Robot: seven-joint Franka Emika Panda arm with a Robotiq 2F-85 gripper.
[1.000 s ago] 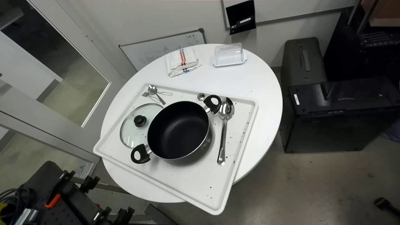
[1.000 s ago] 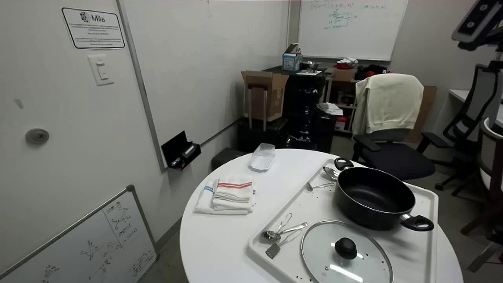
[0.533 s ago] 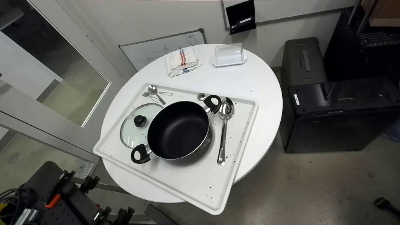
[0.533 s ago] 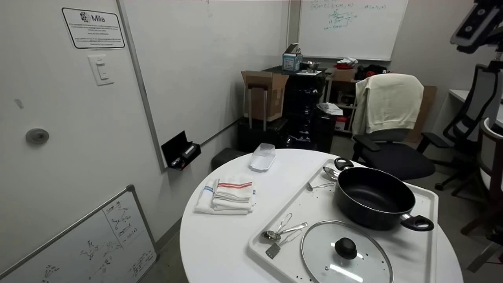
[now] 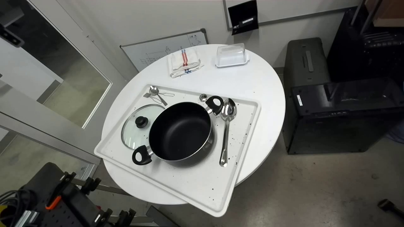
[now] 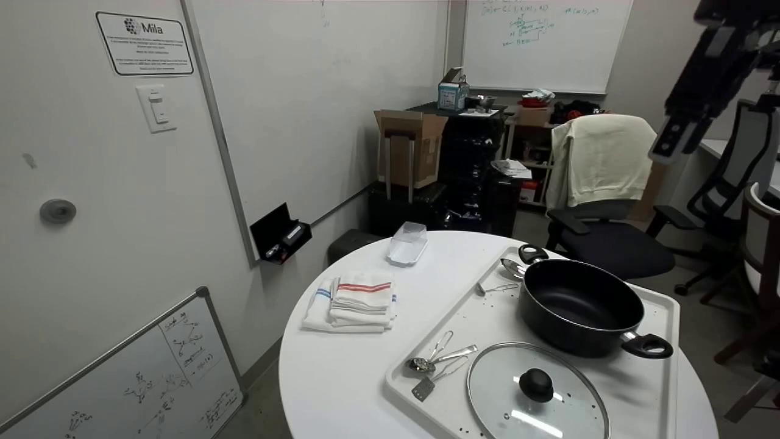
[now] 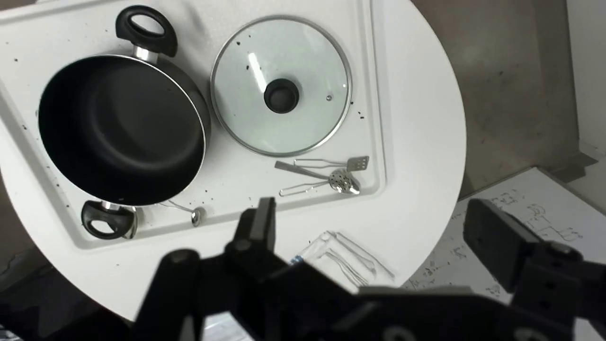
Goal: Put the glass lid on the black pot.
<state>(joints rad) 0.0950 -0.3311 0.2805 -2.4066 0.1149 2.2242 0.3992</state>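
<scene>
Table (image 5: pixel 271 91): round, white; towels (image 6: pixel 361 305) and clear-topped dish (image 5: pixel 232 56) near the edge
Tray (image 5: pixel 202 181): one corner past the table edge
Glass lid (image 7: pixel 310 61): flat on tray, just beside black pot (image 7: pixel 125 130)
Gripper (image 7: pixel 372 215): spread wide
Whiteboard (image 6: pixel 149 375): low against the wall (image 5: pixel 157 17)

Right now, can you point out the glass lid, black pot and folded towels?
Glass lid (image 7: pixel 281 95), wrist view, on its knob.
Black pot (image 5: pixel 180 133), in an exterior view, on its inside.
Folded towels (image 6: pixel 362 304), in an exterior view, on the upper one.
</scene>
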